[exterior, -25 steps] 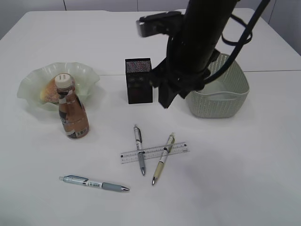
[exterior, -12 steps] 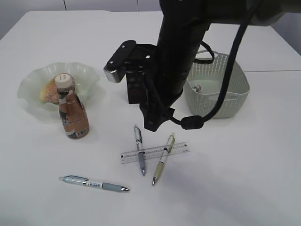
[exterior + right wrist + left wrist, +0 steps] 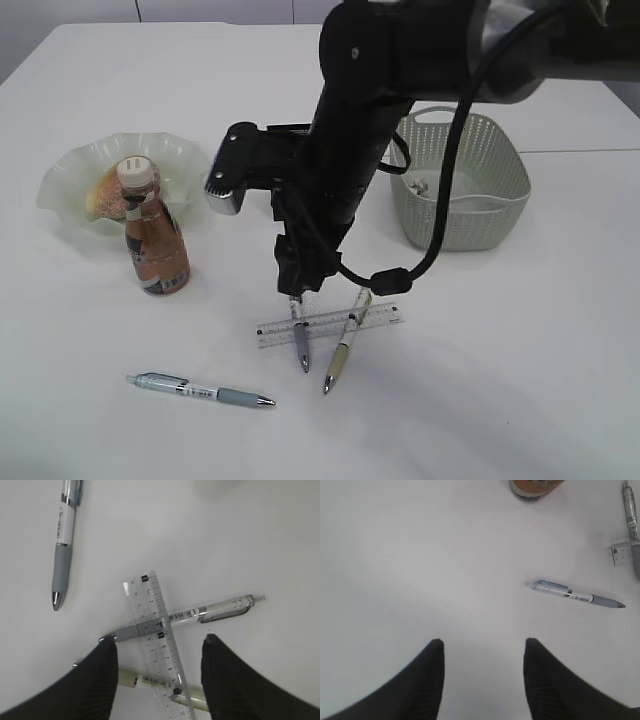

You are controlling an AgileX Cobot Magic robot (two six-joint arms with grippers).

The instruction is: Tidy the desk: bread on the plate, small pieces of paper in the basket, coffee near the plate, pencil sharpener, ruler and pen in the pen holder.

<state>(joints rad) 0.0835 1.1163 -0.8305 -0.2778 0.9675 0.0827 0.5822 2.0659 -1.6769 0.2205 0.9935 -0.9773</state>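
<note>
My right gripper (image 3: pixel 159 642) hangs open just above the translucent ruler (image 3: pixel 156 625), where a clear-and-grey pen (image 3: pixel 210 612) crosses it; a yellowish pen (image 3: pixel 150 681) lies under its near end. From outside, the right gripper (image 3: pixel 298 290) stands over the ruler (image 3: pixel 330 322). A blue-grey pen (image 3: pixel 200 390) lies apart at the front left. The bread (image 3: pixel 100 192) rests in the green wavy plate (image 3: pixel 180 160), with the coffee (image 3: pixel 155 240) upright beside it. My left gripper (image 3: pixel 482 641) is open over bare desk. My arm hides the pen holder; no pencil sharpener shows.
The grey-green basket (image 3: pixel 480 215) stands at the right with a small pale scrap (image 3: pixel 420 186) inside. My right arm (image 3: pixel 350 140) crosses the middle of the desk (image 3: pixel 520 380). In the left wrist view the blue-grey pen (image 3: pixel 575 595) lies to the right.
My right arm has swung from beside the basket to the left and down, and its gripper now hovers over the crossed pens and ruler. Nothing on the desk has moved.
</note>
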